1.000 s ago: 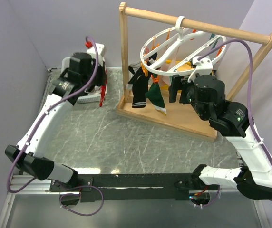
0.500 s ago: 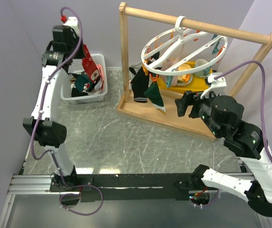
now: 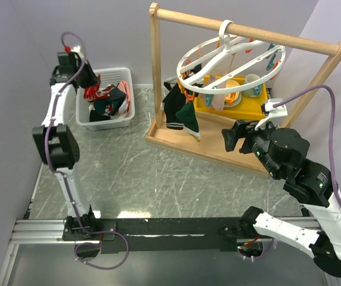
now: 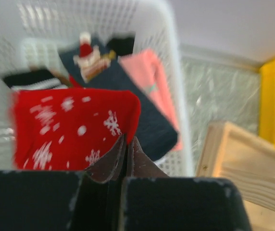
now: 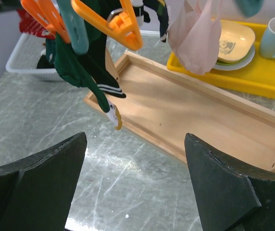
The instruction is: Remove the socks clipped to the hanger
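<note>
We judge the step in hand to be the drop; the left gripper (image 4: 126,144) hangs over the white basket (image 3: 129,98), clenched, as far as we can tell, on the edge of the red snowflake sock (image 4: 75,127); to do this well we would let go only once the sock is fully inside the rim and low enough that the limp knit cannot drape over the wall; a straight lift away should keep the fabric from snagging on the latticed plastic; the right gripper (image 5: 135,144) waits released, jaws spread wide, below the hanger (image 3: 225,33) and in front of the wooden frame (image 3: 157,71); for its pull we would take a sock just under its clip and draw down steadily, since the ring swings freely on its hook and is likely to tilt; the hanger is thin white moulded plastic with curved spokes and orange clips (image 5: 123,24), springy and smooth; on it hang a dark teal sock (image 3: 189,116), a black sock (image 3: 171,110) with pale stripes and a pale pink sock (image 5: 195,38), all soft and slack; the frame is pale bare wood with a flat base board; the table (image 3: 158,173) looks like glossy, veined grey-green stone.
</note>
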Action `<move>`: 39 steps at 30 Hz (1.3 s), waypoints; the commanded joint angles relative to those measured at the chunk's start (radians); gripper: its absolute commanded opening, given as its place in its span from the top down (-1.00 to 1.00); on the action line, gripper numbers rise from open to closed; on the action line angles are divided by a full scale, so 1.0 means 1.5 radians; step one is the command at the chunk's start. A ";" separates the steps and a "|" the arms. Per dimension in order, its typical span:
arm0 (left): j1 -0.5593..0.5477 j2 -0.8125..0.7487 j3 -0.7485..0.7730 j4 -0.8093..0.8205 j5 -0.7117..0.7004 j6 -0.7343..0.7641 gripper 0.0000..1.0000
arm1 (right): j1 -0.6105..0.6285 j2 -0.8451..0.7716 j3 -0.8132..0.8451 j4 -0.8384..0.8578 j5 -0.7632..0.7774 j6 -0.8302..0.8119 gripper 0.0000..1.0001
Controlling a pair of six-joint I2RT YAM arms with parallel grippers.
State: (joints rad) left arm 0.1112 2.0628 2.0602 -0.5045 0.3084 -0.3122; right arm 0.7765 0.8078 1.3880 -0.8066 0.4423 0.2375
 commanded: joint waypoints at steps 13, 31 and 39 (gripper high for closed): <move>-0.010 0.314 0.170 -0.196 0.075 -0.007 0.65 | 0.002 -0.025 -0.010 0.020 -0.017 0.019 -0.81; -0.042 -0.080 -0.094 -0.118 0.004 -0.014 -0.99 | 0.001 -0.072 -0.123 0.060 -0.004 -0.006 -1.00; -0.086 -0.336 -0.354 -0.014 0.016 -0.044 -0.99 | -0.013 -0.047 -0.186 0.064 0.054 0.007 -1.00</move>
State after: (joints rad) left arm 0.0078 1.7084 1.6642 -0.6300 0.2993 -0.3382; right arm 0.7742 0.7155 1.1084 -0.7494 0.4515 0.2428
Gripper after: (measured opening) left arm 0.994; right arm 0.996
